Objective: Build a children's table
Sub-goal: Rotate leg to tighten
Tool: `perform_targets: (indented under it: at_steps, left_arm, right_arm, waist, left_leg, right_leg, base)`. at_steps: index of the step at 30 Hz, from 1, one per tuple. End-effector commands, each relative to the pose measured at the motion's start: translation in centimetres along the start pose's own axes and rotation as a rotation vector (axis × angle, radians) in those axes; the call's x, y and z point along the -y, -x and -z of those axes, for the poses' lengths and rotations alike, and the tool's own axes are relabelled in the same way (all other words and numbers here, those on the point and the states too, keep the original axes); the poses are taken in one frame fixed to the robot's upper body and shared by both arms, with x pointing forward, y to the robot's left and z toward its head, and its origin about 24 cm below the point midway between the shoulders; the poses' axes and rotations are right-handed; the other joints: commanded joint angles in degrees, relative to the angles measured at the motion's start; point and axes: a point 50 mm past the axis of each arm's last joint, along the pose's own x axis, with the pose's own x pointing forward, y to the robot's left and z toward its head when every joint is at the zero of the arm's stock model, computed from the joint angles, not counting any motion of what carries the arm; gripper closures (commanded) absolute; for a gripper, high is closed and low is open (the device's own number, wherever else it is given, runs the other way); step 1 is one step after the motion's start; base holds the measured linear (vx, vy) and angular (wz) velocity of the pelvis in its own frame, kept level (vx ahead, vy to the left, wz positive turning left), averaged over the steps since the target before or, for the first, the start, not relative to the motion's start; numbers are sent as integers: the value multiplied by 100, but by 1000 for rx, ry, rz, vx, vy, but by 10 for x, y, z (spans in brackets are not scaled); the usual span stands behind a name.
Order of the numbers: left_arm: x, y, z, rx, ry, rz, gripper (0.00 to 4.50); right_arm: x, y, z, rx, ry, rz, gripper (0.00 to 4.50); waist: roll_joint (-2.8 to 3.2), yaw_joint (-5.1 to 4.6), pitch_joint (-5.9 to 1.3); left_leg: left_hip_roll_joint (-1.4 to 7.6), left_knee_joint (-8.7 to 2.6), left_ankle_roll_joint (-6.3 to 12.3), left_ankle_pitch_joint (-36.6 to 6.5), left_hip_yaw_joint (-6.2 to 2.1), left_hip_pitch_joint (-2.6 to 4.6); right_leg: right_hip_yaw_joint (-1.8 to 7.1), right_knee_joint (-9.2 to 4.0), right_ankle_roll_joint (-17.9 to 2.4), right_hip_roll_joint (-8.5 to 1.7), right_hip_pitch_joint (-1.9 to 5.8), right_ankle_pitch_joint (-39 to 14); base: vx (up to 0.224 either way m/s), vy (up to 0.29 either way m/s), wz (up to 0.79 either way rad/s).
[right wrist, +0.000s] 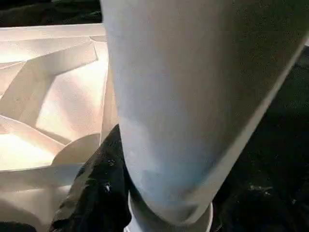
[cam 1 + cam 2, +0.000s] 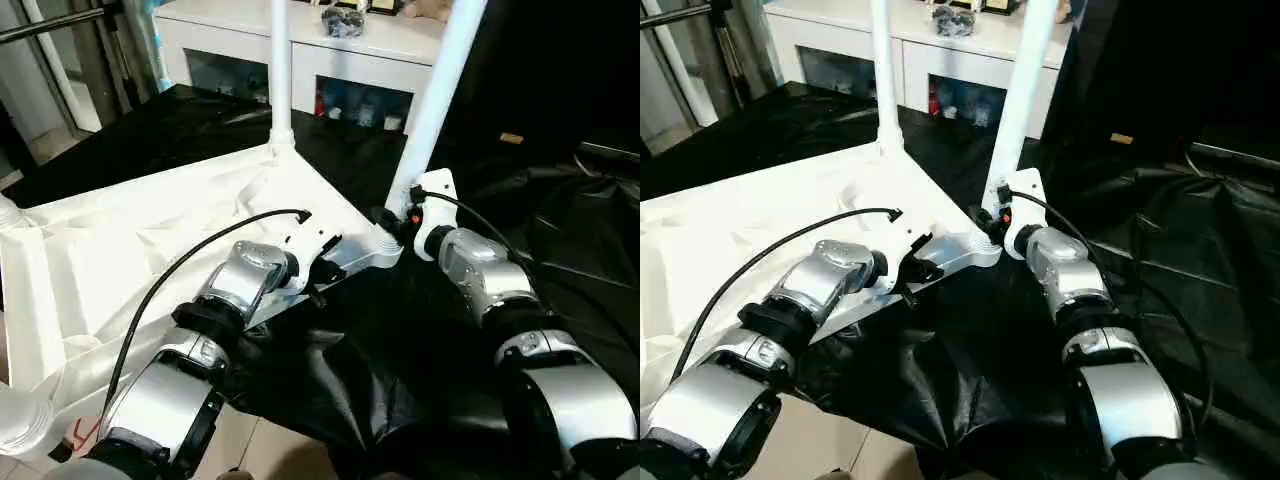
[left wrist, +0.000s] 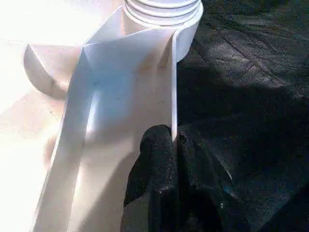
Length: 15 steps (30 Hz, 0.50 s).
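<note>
progress: white ribbed plastic tabletop (image 2: 150, 260) upside down | two white tapered tube legs (image 2: 281, 70) socketed | left gripper (image 3: 175, 145) fingers pinching tabletop's rim | right gripper (image 2: 395, 222) fingers around near-corner leg (image 2: 435, 95) | other legs probably left

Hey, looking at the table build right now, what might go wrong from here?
1. The near leg leans in its corner socket; if the right claw lets go, it may tip or jam crooked.
2. The left claw pinches only the thin rim of the tabletop; that hold could slip while the leg is worked.
3. The black sheet underneath is wrinkled, so the tabletop might slide.
</note>
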Motion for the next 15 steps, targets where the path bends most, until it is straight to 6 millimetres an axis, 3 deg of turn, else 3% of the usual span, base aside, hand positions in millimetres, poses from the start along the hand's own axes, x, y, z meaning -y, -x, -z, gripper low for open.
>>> perform_targets:
  at_steps: [1, 3, 5, 8, 9, 15]
  left_arm:
    - [3, 1, -34, 107, -59, 9, 450]
    - [3, 1, -34, 107, -59, 4, 450]
    - [2, 2, -34, 106, -61, 2, 450]
    - [2, 2, -32, 104, -66, 1, 450]
    - [1, 2, -32, 104, -68, 1, 450]
    - [0, 6, -32, 121, -80, 13, 450]
  right_arm:
    - [-24, 2, 67, -273, -90, -79, 264]
    - [-25, 1, 66, -269, -93, -83, 264]
    - [-25, 1, 65, -257, -104, -92, 208]
    - [-25, 0, 62, -245, -108, -103, 186]
    - [-25, 0, 61, -239, -105, -106, 160]
    - [-24, -1, 51, -193, -93, -135, 127]
  waist:
    - [56, -10, -267]
    - [59, -13, -266]
    - [56, -17, -264]
    - [47, -17, -253]
    - [44, -19, -265]
    - [66, -15, -261]
  left_leg:
    - [128, -406, -26, -1867, -40, 48]
    - [131, -414, -35, -1910, -43, 49]
    - [130, -417, -35, -1927, -43, 48]
    - [128, -414, -33, -1956, -33, 49]
    - [128, -420, -21, -1870, -45, 25]
    - [137, -425, 13, -1819, -36, 27]
  right_leg:
    - [258, -545, -982, -462, 187, -1873]
    - [258, -547, -968, -459, 182, -1884]
    - [261, -552, -963, -462, 178, -1904]
    - [267, -571, -992, -467, 163, -1921]
    - [260, -538, -984, -462, 195, -1867]
    - [268, -548, -1010, -472, 184, -1799]
  base:
    - [0, 0, 0]
    - [0, 0, 0]
    - [0, 0, 0]
    - [0, 0, 0]
    - [0, 0, 0]
    - [0, 0, 0]
